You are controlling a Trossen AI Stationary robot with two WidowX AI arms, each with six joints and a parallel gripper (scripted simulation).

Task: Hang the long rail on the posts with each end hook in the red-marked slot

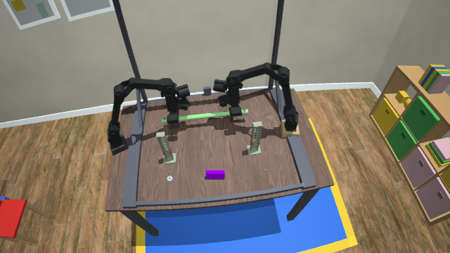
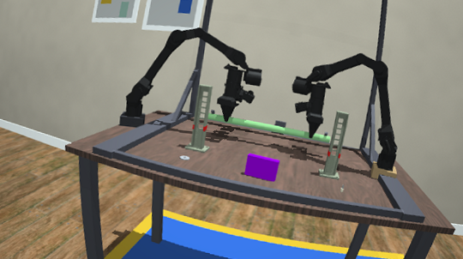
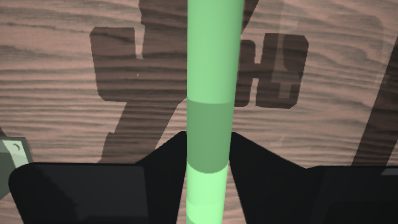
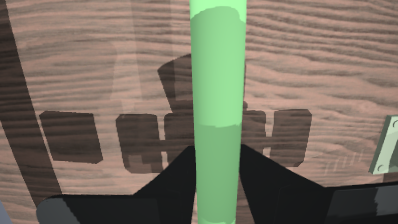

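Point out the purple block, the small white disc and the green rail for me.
Purple block [image 1: 215, 174] [image 2: 262, 167]: top and exterior, front face.
White disc [image 1: 169, 178] [image 2: 184, 157]: top and exterior, middle.
Green rail [image 1: 202, 116] [image 2: 258, 125] [image 3: 212, 60] [image 4: 218, 75]: all views, tube.
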